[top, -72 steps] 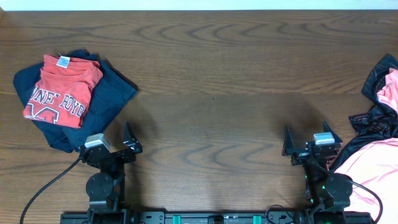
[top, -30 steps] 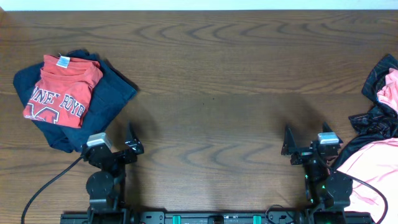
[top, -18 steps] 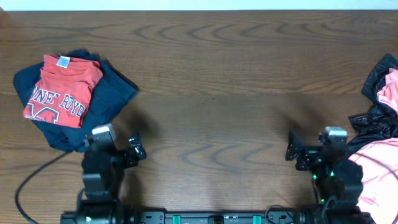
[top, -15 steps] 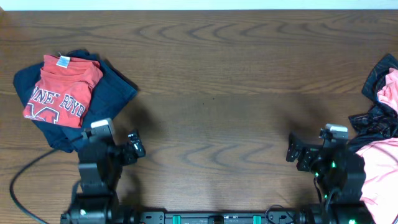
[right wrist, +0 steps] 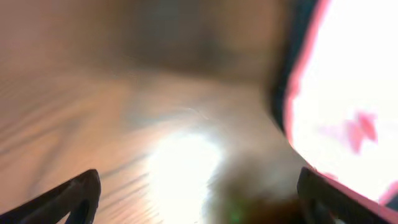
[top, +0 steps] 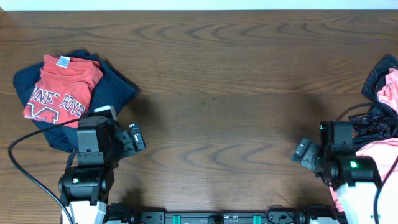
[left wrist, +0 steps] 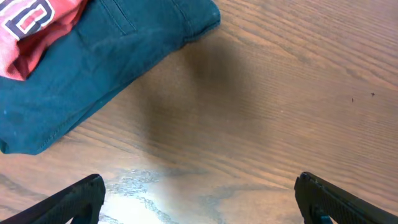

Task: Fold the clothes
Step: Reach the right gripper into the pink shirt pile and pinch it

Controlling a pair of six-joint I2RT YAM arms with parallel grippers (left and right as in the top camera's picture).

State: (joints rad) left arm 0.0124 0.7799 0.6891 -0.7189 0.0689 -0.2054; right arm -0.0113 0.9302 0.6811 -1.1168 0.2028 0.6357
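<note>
Here my left tool [left wrist: 199, 194] and right tool [right wrist: 198, 190] gape empty; the salmon-pink T-shirt [top: 387, 154] lies crumpled at three o'clock on the desk [top: 236, 81]. I should pinch one hem layer only.

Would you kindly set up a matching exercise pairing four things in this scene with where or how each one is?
Things:
1. red-orange tee
2. navy garment
3. salmon-pink T-shirt
4. left gripper

Places or states:
A. open, above the table
B. at the table's right edge
C. lying on the navy garment
D. beneath the red-orange tee

Pairs: 1-C, 2-D, 3-B, 4-A.
</note>
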